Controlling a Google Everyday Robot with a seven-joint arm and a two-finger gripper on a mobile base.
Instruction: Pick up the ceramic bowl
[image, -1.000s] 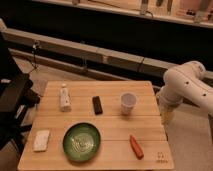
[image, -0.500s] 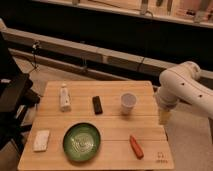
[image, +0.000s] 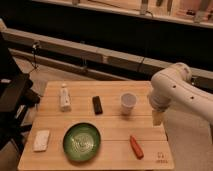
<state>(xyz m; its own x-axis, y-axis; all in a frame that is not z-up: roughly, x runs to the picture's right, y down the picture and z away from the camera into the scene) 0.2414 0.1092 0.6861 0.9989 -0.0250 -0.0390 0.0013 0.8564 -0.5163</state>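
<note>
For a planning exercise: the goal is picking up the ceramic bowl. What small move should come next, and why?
Probably carry the gripper across to above the ceramic bowl: it hangs open by the table's right edge, well apart from the bowl.

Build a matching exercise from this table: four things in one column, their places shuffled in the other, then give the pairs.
Things:
1. ceramic bowl
2. white cup
3. black bar
4. gripper

Places:
A. hanging at the right edge of the table, open and empty
B. back row, between the white bottle and the cup
C. front row, left of the orange stick
D. back row, nearest the gripper

Pairs: 1-C, 2-D, 3-B, 4-A
</note>
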